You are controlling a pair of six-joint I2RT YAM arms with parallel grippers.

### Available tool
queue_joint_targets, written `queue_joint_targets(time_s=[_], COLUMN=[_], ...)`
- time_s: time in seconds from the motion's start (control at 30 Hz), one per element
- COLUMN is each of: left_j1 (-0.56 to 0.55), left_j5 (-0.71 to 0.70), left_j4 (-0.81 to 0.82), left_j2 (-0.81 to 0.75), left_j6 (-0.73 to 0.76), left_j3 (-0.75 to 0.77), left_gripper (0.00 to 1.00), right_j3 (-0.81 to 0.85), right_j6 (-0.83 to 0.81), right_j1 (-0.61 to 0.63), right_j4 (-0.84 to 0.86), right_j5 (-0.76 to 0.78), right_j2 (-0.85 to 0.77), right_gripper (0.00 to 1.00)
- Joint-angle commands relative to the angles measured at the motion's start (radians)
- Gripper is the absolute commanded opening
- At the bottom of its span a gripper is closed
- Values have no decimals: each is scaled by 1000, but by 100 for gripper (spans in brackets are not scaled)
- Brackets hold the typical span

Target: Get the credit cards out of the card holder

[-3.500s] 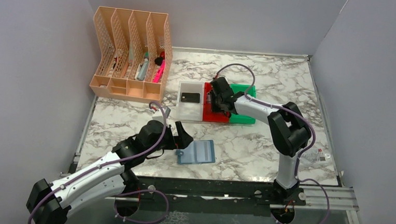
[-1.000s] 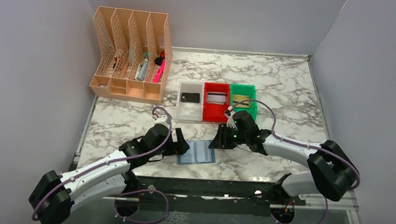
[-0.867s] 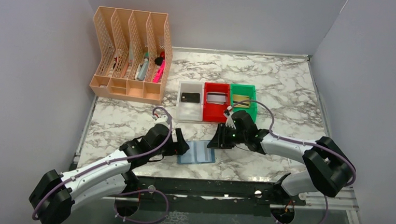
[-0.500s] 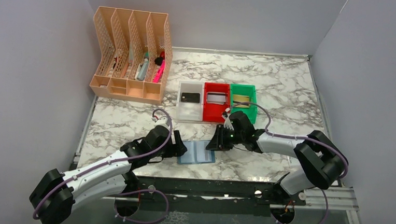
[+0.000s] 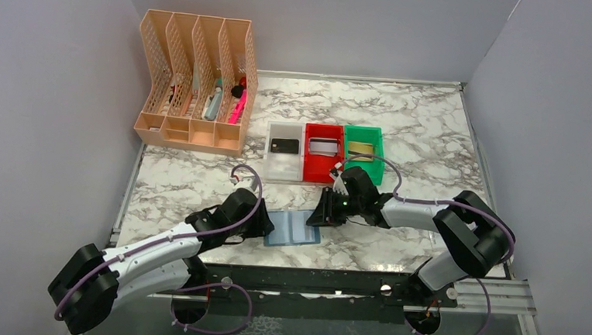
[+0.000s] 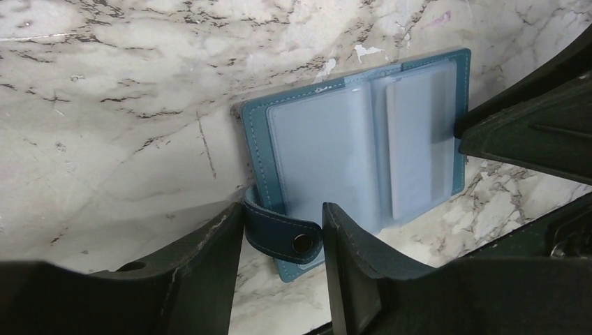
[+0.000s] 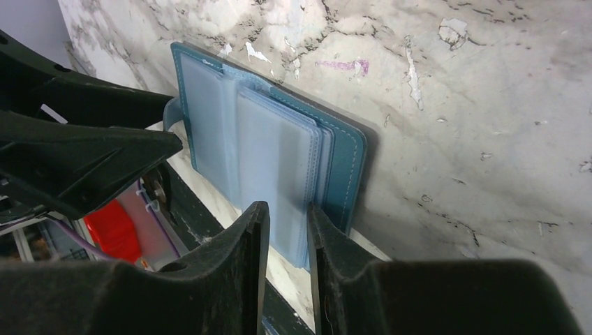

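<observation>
- Marble tabletop (image 5: 419, 128) carries the open card holder (image 5: 293, 228).
- Left hand (image 6: 283, 209), narrowing yet apart, now straddles its strap (image 6: 279, 234); right hand (image 7: 286, 209), arrived from the bins (image 5: 320, 169), stands slightly apart at a pocket (image 7: 272, 167) edge.
- Card pull looks near.

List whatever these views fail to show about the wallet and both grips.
Cards left: the card holder's pockets are frosted in both wrist views; the pale slab in one could be card or empty sleeve.
Left gripper: the strap lies between its fingers; contact is not visible in its wrist view.
Right gripper: its fingers cover the pocket edges, so a pinch is unclear.
Top view: both grips too small.
</observation>
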Motion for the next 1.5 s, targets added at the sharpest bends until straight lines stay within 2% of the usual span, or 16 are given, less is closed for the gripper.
queue_joint_targets(time_s=[0.0, 0.3, 0.5, 0.73, 1.13, 1.47], left_j1=[4, 4, 4, 4, 4, 4], left_j5=[26, 32, 35, 45, 57, 64], left_j4=[43, 60, 64, 62, 79, 94], left_j2=[20, 29, 49, 37, 71, 91], left_j6=[16, 16, 25, 25, 38, 49], left_j3=[3, -5, 12, 13, 27, 40], left_gripper=[46, 41, 41, 41, 41, 41], right_j3=[22, 38, 59, 47, 45, 31], right_j6=[13, 9, -4, 8, 23, 13], right_j1=[5, 5, 5, 5, 5, 5], right_j4=[20, -56, -66, -129, -50, 2], right_j5=[-15, 60, 39, 147, 58, -2], right_j2=[-12, -11, -20, -100, -6, -17], right_gripper=[31, 31, 32, 33, 34, 25])
